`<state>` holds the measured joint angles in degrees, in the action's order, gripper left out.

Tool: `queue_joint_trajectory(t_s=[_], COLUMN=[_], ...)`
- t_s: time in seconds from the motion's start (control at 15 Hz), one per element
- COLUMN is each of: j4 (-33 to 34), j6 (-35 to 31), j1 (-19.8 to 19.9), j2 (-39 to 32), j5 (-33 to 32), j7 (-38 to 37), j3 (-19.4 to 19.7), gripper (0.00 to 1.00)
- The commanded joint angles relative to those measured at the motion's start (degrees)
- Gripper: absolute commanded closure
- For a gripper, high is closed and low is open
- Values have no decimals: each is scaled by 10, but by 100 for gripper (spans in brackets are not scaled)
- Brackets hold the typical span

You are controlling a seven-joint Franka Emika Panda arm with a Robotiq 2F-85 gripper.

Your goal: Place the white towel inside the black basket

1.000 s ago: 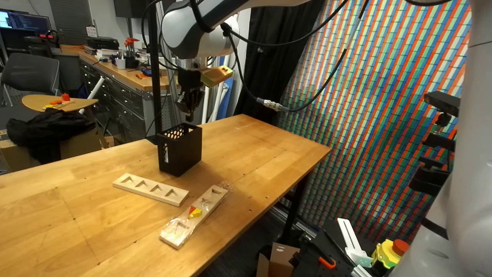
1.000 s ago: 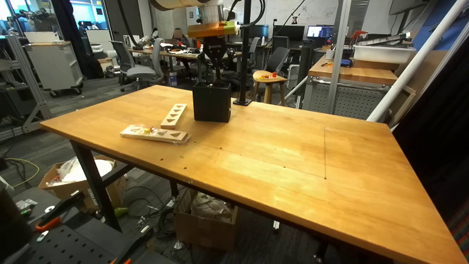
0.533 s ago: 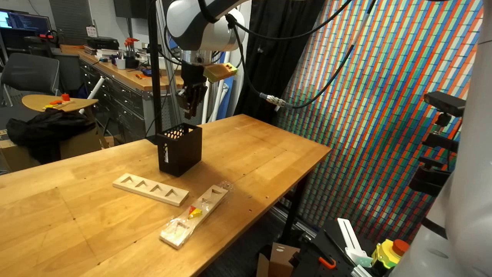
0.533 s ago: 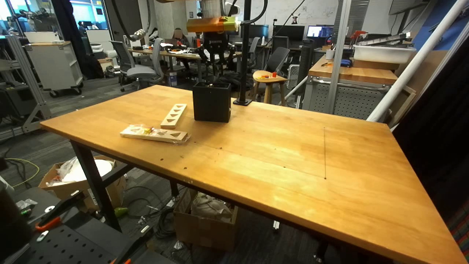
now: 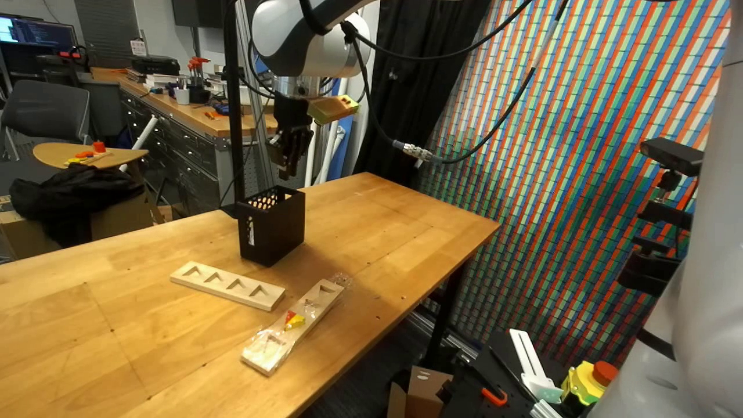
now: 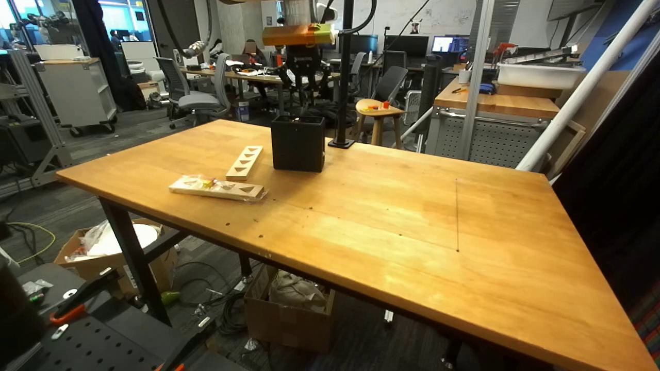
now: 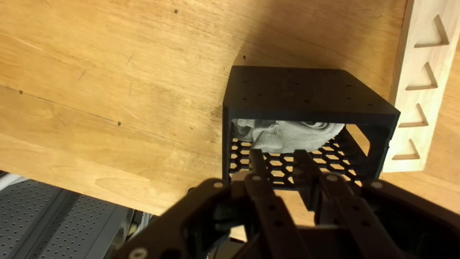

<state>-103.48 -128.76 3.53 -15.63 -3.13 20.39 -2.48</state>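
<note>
In blk bskt (image 7: 305, 91): wht towel (image 7: 291, 136).

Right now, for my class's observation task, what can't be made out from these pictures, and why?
- Wrist view: the rest of the pale item inside the black basket, hidden by the basket's wall.
- Both exterior views: the basket's inner floor, hidden by its walls.
- Wrist view: the far end of the wooden block, cut off by the picture's edge.
- In an exterior view: the tips of the pincer, too small and dark to tell apart.
</note>
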Motion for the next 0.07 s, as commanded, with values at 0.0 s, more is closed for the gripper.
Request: queue_joint_trajectory(t_s=[0.0], j4=[1], j6=[2], j1=[-4], j2=[0], j5=[1], j7=[1], j3=[4], gripper=[71])
